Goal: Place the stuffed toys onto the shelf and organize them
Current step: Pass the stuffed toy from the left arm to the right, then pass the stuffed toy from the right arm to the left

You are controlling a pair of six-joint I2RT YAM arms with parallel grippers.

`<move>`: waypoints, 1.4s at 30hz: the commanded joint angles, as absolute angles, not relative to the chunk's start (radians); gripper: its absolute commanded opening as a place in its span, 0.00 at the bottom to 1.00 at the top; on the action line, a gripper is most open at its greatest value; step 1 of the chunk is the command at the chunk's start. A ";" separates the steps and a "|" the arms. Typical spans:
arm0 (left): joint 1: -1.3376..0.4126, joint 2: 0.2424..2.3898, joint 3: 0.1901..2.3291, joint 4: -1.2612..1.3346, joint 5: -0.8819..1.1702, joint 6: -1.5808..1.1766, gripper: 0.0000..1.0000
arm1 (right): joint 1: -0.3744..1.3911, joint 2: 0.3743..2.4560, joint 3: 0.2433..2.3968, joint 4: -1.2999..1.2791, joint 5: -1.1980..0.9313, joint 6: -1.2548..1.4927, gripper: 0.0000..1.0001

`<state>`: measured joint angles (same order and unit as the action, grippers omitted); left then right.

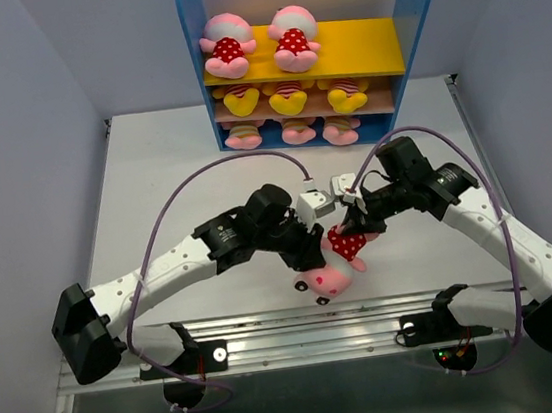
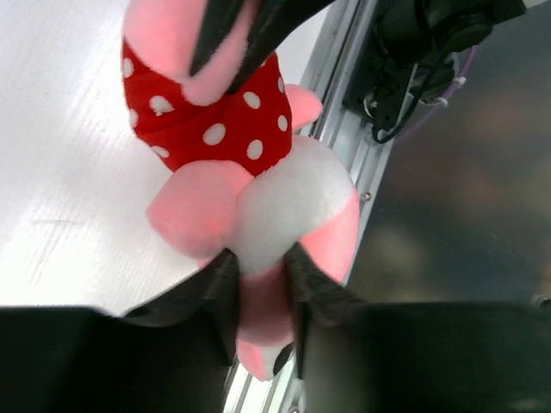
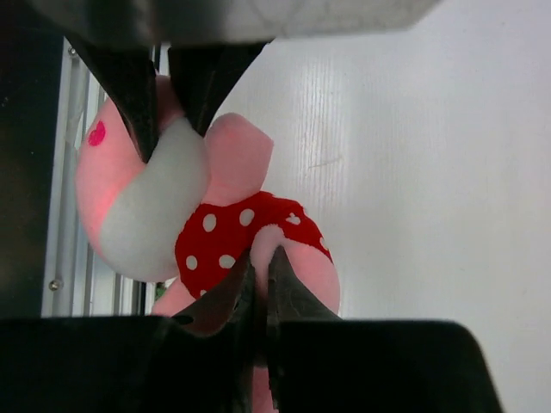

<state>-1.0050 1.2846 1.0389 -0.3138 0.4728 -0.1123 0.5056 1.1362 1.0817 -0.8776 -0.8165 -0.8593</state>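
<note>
Done: eight toys (image 1: 227,49) are sitting on the shelf (image 1: 368,49).
Remaining: one pig (image 1: 330,278), which you are holding.
Left gripper (image 2: 261,284): letting go of its head.
Right gripper (image 3: 258,280): pinching a limb, beside the left.

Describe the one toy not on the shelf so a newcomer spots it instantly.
Start at the blue shelf at the back, then come forward to where the left tool and right tool meet. The right one pinches a pink pig in a red white-dotted outfit. Its two twins lie on the yellow board; this one alone is unshelved.
</note>
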 commanded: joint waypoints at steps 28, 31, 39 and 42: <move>-0.822 0.879 0.538 0.621 -0.124 -0.733 0.98 | 0.238 1.015 0.996 -0.233 -0.297 0.524 0.01; -0.811 0.960 0.558 0.669 -0.101 -0.817 0.99 | 0.238 1.028 0.966 -0.196 -0.376 0.589 0.01; -0.784 1.110 0.597 0.850 -0.005 -0.991 0.98 | 0.238 1.028 0.917 -0.126 -0.481 0.652 0.01; -0.782 1.140 0.618 0.871 -0.005 -1.012 0.97 | 0.238 1.022 0.891 -0.092 -0.527 0.679 0.01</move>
<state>-0.7891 1.1252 0.5522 0.7288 -0.0372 -0.9497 0.2367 1.0405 0.9028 -0.2100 -0.4458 0.6212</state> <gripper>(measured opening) 0.984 0.068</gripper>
